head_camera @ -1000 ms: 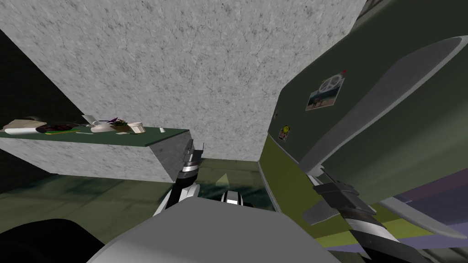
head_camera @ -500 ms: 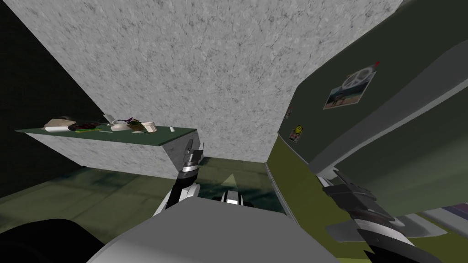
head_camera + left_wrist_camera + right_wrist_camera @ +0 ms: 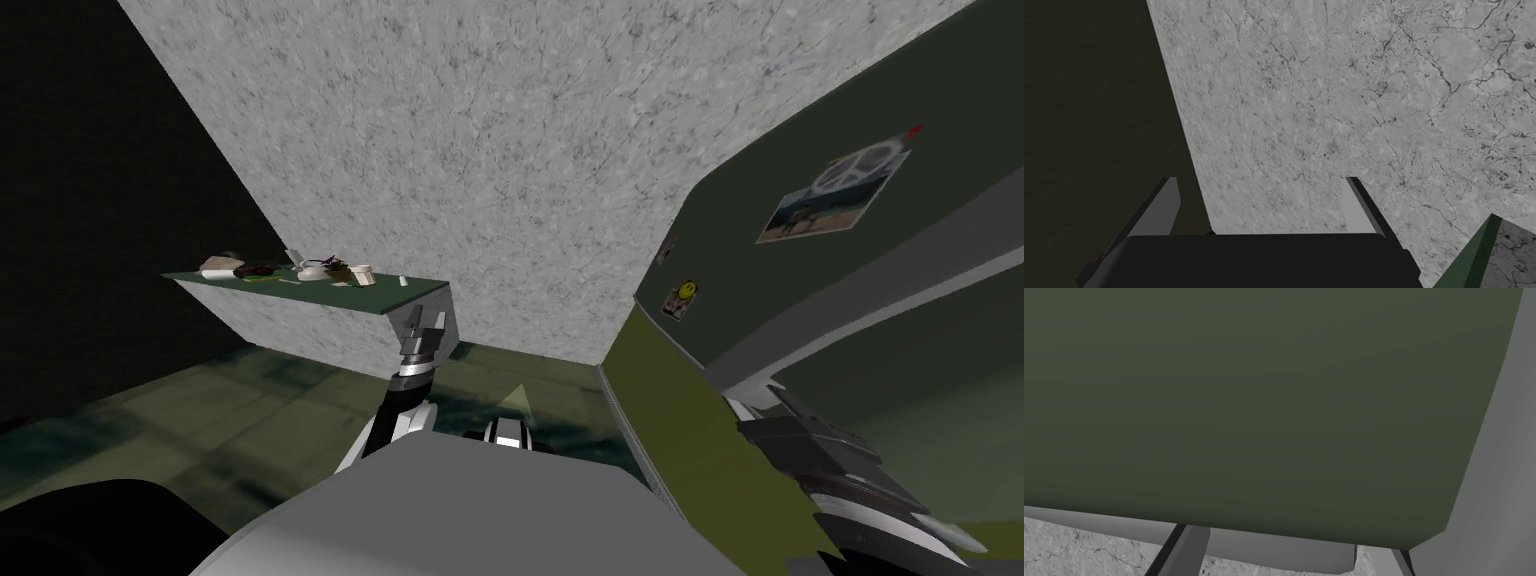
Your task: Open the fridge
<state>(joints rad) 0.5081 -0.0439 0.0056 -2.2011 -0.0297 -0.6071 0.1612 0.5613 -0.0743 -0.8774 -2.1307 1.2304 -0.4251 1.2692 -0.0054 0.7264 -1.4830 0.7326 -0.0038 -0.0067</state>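
The fridge (image 3: 800, 270) stands at my right with a dark green door that carries a photo (image 3: 835, 190) and a smiley sticker (image 3: 683, 297). A long grey handle (image 3: 860, 305) runs across the door. My right gripper (image 3: 765, 405) is at the handle's lower end. In the right wrist view the door (image 3: 1249, 403) is very close. There the handle's grey end (image 3: 1274, 550) lies between the open fingers of the right gripper (image 3: 1294, 540), with a gap on one side. My left gripper (image 3: 422, 322) is raised in front of me, open and holding nothing (image 3: 1261, 182).
A counter with a green top (image 3: 400, 297) juts out at the left and carries several small items (image 3: 330, 270). A speckled grey wall (image 3: 520, 150) stands behind it. An olive panel (image 3: 670, 420) lies under the fridge door. A black area (image 3: 80, 200) is at the far left.
The whole head view has swung, so I have turned or moved. The counter now shows further right and smaller. The coloured strips at the lower right have left the picture, and the right gripper sits lower.
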